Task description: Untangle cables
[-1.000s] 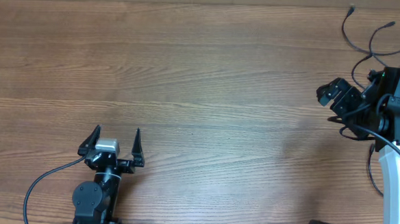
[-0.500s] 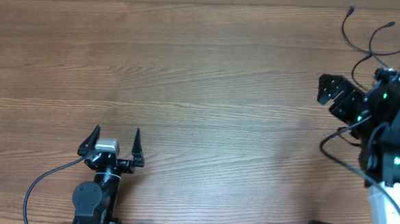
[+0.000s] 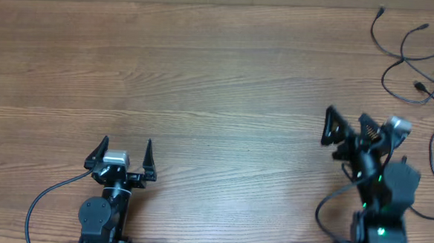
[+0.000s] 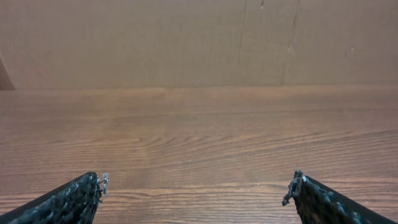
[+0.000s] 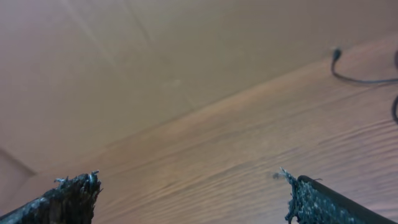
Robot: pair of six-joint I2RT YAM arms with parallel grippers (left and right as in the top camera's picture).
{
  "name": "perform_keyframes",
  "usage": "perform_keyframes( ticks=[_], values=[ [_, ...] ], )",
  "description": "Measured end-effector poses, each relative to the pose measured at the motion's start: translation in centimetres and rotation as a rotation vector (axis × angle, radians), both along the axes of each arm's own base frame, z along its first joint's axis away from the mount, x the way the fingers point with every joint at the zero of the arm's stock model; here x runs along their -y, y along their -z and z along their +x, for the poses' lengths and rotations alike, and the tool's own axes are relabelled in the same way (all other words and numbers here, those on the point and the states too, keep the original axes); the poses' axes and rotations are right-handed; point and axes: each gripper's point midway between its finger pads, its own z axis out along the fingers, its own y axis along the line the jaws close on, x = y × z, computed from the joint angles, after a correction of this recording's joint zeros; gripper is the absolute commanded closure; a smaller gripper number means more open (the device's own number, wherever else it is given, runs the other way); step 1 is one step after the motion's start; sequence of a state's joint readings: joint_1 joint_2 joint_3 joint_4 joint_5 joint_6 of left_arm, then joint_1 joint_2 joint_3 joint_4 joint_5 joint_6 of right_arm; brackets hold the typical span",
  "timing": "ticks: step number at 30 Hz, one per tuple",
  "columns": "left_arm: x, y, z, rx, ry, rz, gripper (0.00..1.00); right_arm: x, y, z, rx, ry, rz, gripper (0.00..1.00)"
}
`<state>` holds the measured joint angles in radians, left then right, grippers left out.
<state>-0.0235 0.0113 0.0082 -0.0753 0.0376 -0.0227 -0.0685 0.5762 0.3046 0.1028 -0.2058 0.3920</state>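
Note:
The cables (image 3: 402,60) are thin black cords lying loose and spread out at the table's far right corner, with small plugs at their ends. One plug end (image 5: 336,53) shows at the upper right of the right wrist view. My right gripper (image 3: 346,122) is open and empty, in front of and to the left of the cables, apart from them; in its own view (image 5: 189,183) only bare wood lies between the jaws. My left gripper (image 3: 126,145) is open and empty near the front left, far from the cables; its own view (image 4: 196,183) shows only bare table.
The wooden table (image 3: 219,84) ends at a back edge against a plain brown wall (image 4: 186,37). The left arm's thick black cable (image 3: 42,199) curves at the front left. Another thin black cord (image 3: 433,151) runs along the right edge beside the right arm.
My right arm has pulled back from the cables at the far right, moving forward and left. The cords it covered now lie in view. The left arm has not moved.

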Motion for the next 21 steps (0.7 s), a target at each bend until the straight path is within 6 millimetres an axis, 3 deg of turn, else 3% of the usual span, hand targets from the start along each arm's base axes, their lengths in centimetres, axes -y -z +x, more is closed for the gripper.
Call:
perform_keyframes(
  ticks=[11, 21],
  values=[
    [0.0, 0.0, 0.0, 0.0, 0.0, -0.001, 0.0, -0.6, 1.6, -2.9, 0.18, 0.002, -0.041, 0.0],
    [0.0, 0.0, 0.0, 0.0, 0.0, -0.001, 0.0, -0.7, 2.7, -3.8, 0.191, 0.002, -0.115, 0.0]
  ],
)
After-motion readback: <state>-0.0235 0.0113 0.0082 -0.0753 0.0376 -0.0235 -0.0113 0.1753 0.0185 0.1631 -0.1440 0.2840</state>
